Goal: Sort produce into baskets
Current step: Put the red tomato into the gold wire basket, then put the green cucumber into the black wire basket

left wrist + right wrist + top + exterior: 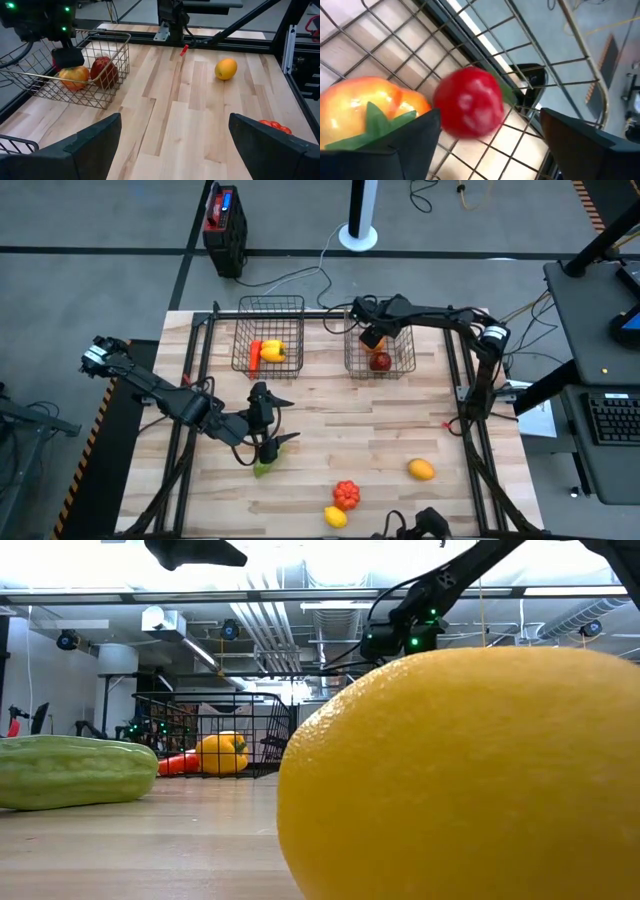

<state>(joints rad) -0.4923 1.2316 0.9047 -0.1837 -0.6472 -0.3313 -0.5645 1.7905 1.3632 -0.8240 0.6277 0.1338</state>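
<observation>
**Right arm over the fruit basket, left arm above the cucumber**

The right gripper [372,337] is held above the right-hand dark wire-mesh basket [352,360], its fingers spread apart with nothing between them. In the right wrist view a small round red tomato [469,102] is blurred in the gap between the fingers, beside an orange-yellow fruit with a green stalk [367,112] lying on the mesh; the blur suggests, as a judgement, that the tomato is falling or rolling into the basket. A dark red apple [103,71] is also seen in this basket from the left wrist view. The placement suggests that this basket is being used for rounder, fruit-like pieces.

The left-hand dark wire-mesh basket [243,305] holds a glossy yellow bell pepper [273,351] and an orange carrot [255,356], so vegetables appear to be gathered there.

The left gripper [267,423] is held above the pale wooden slatted table [330,420], jaws wide and empty, well above the light green cucumber [262,468]. It is judged that this position prepares a grasp on the cucumber, whose long shape would be best taken across its narrow width.

Left on the table near the front edge are a red bell pepper [346,493], a yellow lemon [336,517] and an orange citrus fruit [422,470], well apart from both baskets. Sorting is judged roughly half done.
</observation>
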